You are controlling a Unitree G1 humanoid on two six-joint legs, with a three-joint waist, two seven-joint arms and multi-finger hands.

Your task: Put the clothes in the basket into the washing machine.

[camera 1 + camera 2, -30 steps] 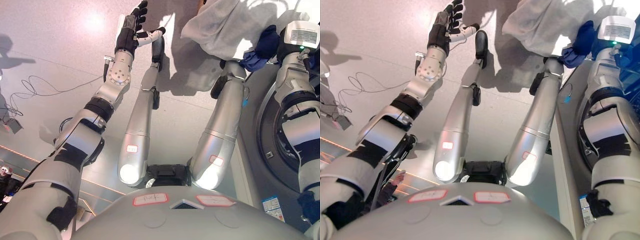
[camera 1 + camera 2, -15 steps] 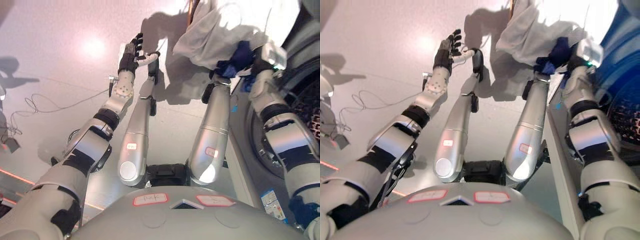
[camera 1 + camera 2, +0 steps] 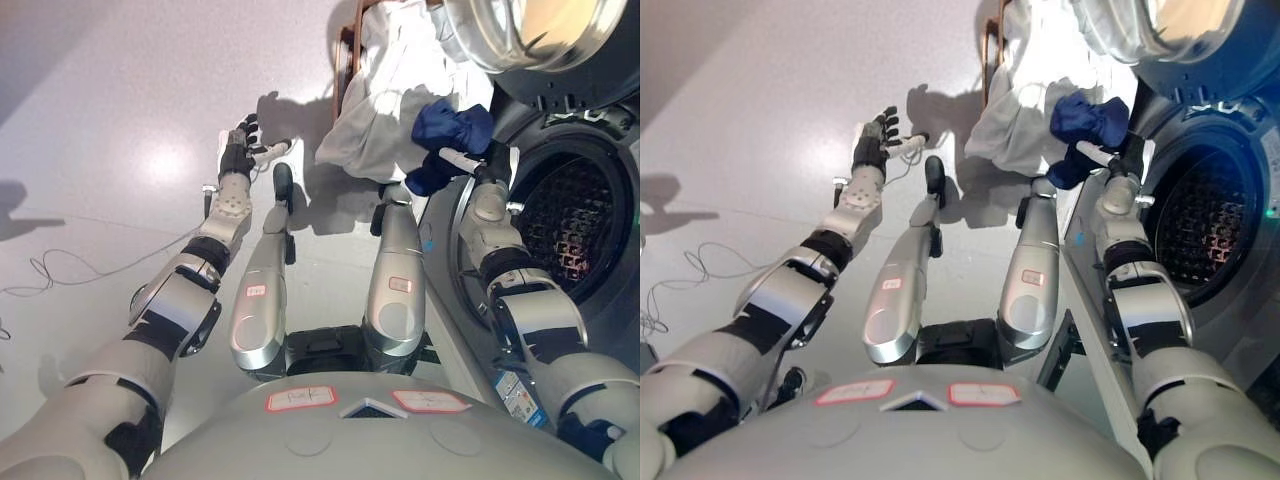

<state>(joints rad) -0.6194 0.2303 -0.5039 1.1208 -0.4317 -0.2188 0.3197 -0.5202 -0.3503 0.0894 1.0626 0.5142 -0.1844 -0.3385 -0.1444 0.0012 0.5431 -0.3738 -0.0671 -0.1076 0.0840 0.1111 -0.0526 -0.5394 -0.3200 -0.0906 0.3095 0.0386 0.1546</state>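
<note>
Raised since earlier, right hand [image 3: 478,160] clamps navy garment [image 3: 445,130] beside drum [image 3: 575,215]; next, push inside. Left hand [image 3: 238,140] open.

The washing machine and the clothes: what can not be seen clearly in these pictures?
- Basket: in both views only a brown edge shows; the white cloth covers the rest.
- Right hand: the dark blue cloth hides its fingers, so the grip cannot be told.
- Drum of the washing machine: anything inside is too dark to tell.
- Door: cut off by the top edge.
- Left hand: open over the floor, holding nothing.
</note>
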